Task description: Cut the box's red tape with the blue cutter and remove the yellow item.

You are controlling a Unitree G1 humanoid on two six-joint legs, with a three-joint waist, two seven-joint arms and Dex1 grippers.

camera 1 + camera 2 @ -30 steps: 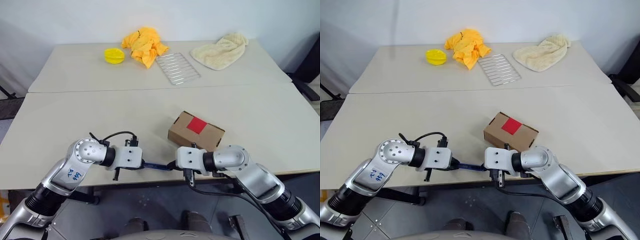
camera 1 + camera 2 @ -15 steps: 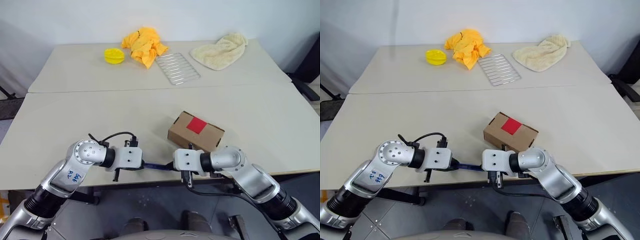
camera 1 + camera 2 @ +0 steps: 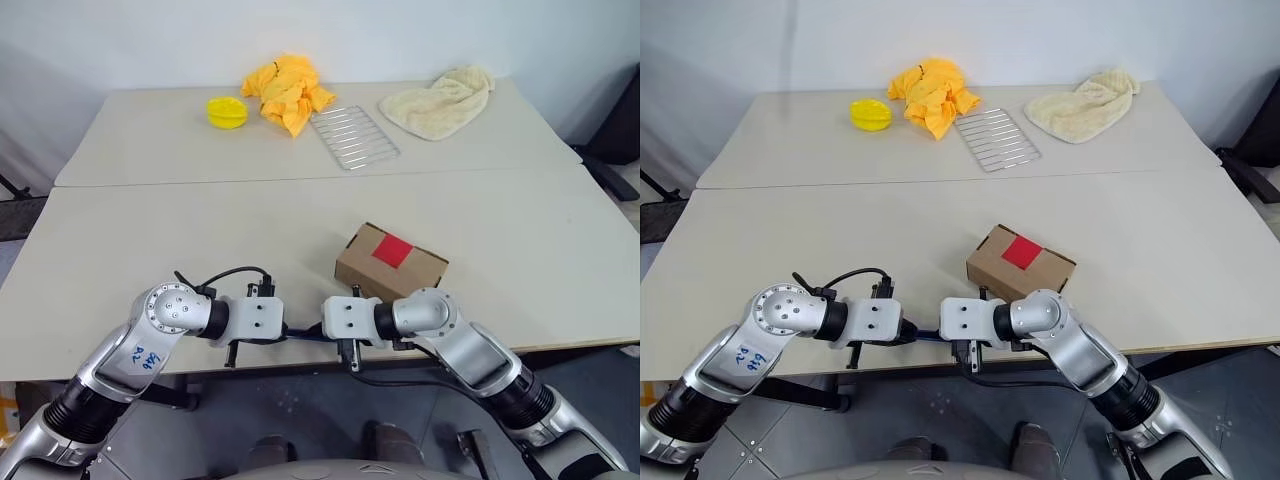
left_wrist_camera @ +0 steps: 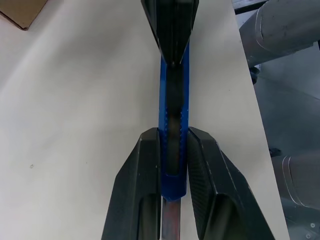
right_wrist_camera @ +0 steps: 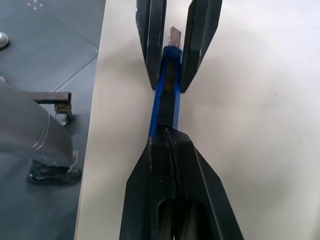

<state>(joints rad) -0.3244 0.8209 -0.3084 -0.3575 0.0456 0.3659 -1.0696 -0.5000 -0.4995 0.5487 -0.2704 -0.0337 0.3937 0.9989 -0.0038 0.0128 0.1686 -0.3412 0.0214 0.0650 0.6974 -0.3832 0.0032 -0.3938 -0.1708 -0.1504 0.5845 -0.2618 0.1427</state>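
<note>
Cutter status for you: blue cutter (image 4: pixel 173 125) hangs level between both grippers at near table (image 3: pixel 150 230) edge. Left gripper (image 4: pixel 173 165) clamped on one end, metal blade showing between its fingers (image 4: pixel 145 190). Right gripper (image 5: pixel 172 145) pinched together on other end. Box (image 3: pixel 391 262) sits on table just beyond right gripper, red tape (image 3: pixel 393 250) up, flaps closed.

Bare table (image 3: pixel 200 230) left of box (image 3: pixel 391 263); box just behind right gripper (image 3: pixel 318 333).
</note>
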